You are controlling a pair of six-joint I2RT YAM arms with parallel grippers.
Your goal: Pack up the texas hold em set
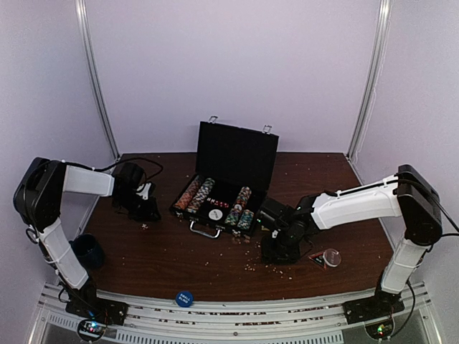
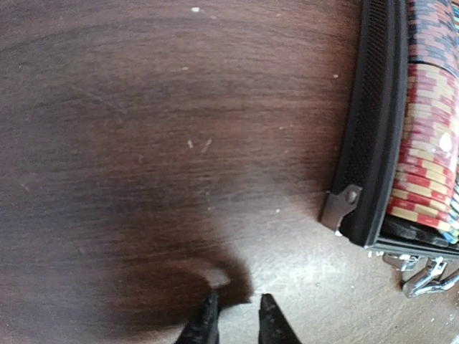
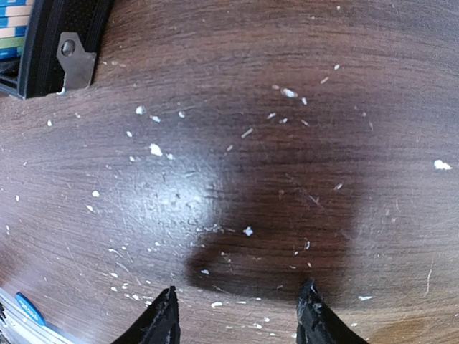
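The texas hold em set's black case (image 1: 237, 154) stands open mid-table, lid upright. Rows of multicoloured chips (image 1: 197, 195) and a white round button (image 1: 215, 213) lie in its tray. My left gripper (image 1: 148, 206) hovers left of the case. In the left wrist view the left gripper (image 2: 237, 304) has its jaws a narrow gap apart over bare wood, with the case wall (image 2: 373, 107) and red chips (image 2: 430, 143) at the right. My right gripper (image 1: 276, 247) sits low off the case's front right corner. The right gripper (image 3: 238, 304) is open and empty, with the case corner (image 3: 64, 29) at the upper left.
A dark blue mug (image 1: 90, 251) sits at the left table edge. A blue round button (image 1: 184, 298) lies on the front rail. A clear round piece (image 1: 331, 256) and a small dark item (image 1: 315, 259) lie right of my right gripper. Pale crumbs (image 3: 154, 149) litter the wood.
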